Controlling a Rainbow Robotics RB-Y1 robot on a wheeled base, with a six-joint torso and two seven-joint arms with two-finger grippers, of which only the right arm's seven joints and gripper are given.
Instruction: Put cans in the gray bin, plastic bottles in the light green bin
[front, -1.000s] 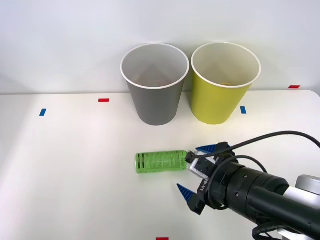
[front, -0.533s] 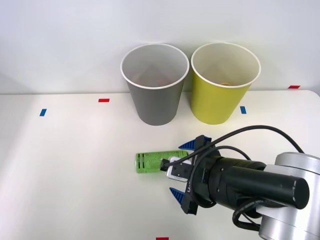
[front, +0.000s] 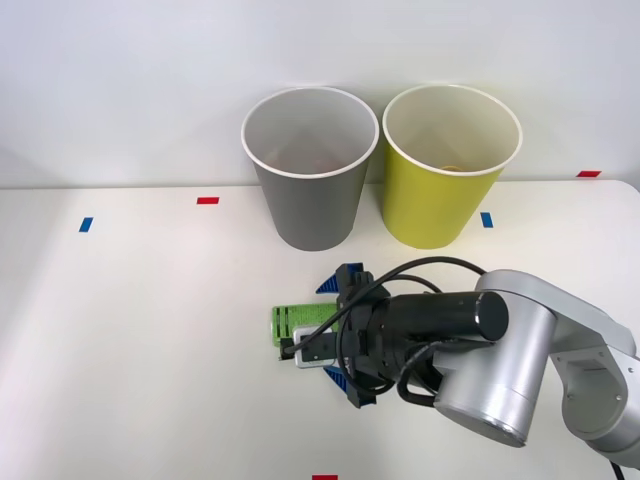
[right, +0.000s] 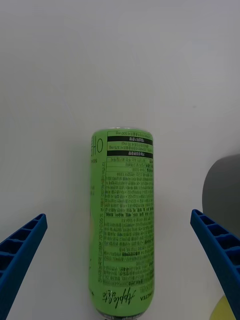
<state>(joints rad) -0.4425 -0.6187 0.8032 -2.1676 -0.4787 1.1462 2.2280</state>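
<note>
A green plastic bottle (front: 293, 322) lies on its side on the white table, in front of the gray bin (front: 310, 195). Its cap end is hidden under my wrist. My right gripper (front: 330, 332) is open and straddles the bottle's body, with one blue finger on each side and neither touching it. In the right wrist view the bottle's label (right: 123, 220) runs down the middle between the fingertips (right: 26, 239) of the right gripper (right: 119, 216). The light green bin (front: 448, 190) stands to the right of the gray one, both upright at the back of the table.
Blue tape marks (front: 85, 224) and red tape marks (front: 207, 200) dot the table. The wall rises right behind the bins. My arm's silver link (front: 540, 350) and black cable cover the table's front right. A small yellowish thing (front: 451, 166) lies inside the light green bin.
My right arm has swung left along the bottle. The open fingers went from beside the cap to either side of the body, and the cap is now covered.
</note>
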